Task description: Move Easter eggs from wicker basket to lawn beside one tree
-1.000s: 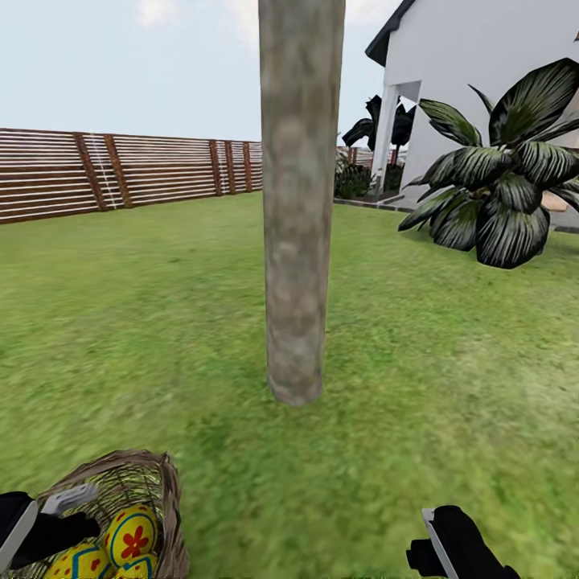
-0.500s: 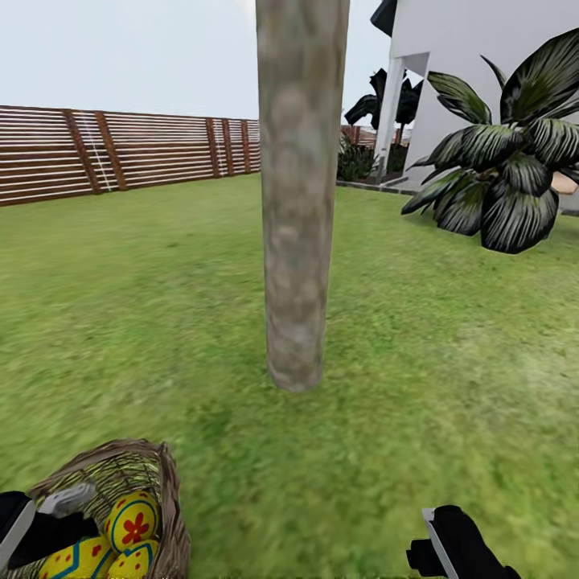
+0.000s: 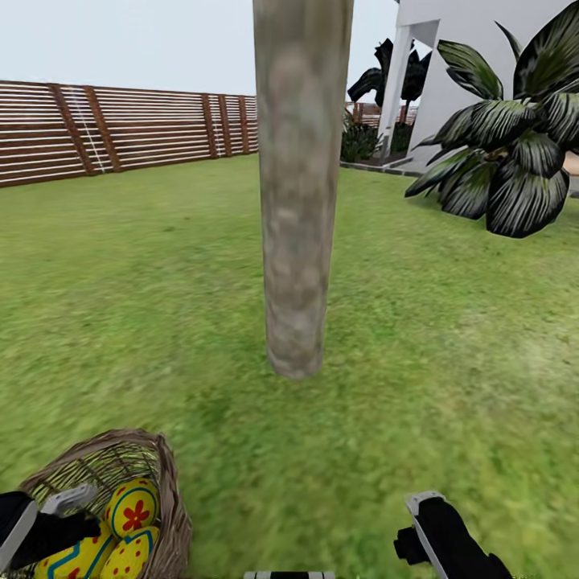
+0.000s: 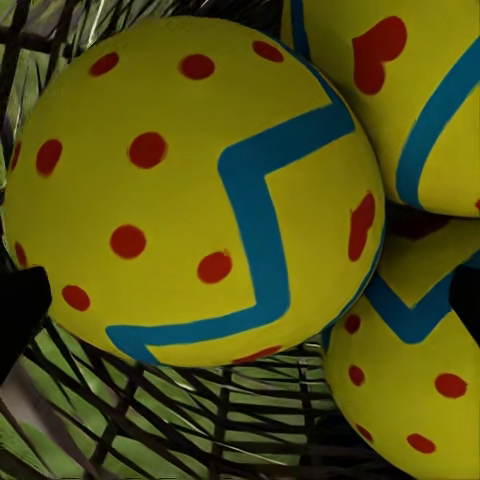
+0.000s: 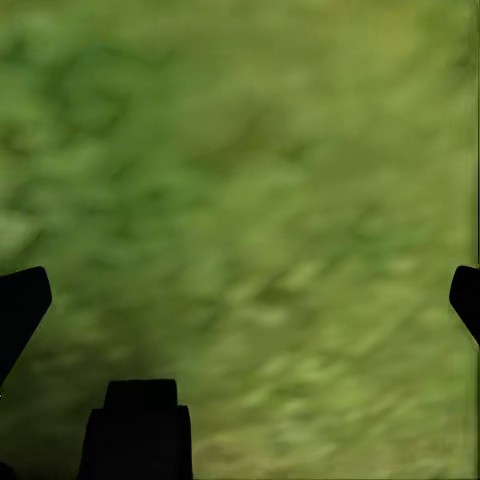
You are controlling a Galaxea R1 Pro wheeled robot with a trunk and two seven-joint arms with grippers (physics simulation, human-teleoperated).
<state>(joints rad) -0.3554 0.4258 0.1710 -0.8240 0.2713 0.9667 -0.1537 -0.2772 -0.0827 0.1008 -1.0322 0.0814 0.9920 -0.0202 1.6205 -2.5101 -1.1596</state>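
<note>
Basket: we see the brown open-weave wicker basket (image 3: 165, 482) well in front of the mottled grey-brown tree trunk (image 3: 299, 241), by our left gripper, over the short green lawn (image 3: 418, 386).
Eggs: the three bright yellow eggs with blue zigzags and red dots (image 4: 190, 190) lie inside it, none out yet.
Left gripper (image 3: 48, 523): reaches into the basket; we cannot tell whether it grips anything.
Right gripper (image 5: 240, 300): spread wide over bare grass, free, we judge, for picking eggs.
</note>
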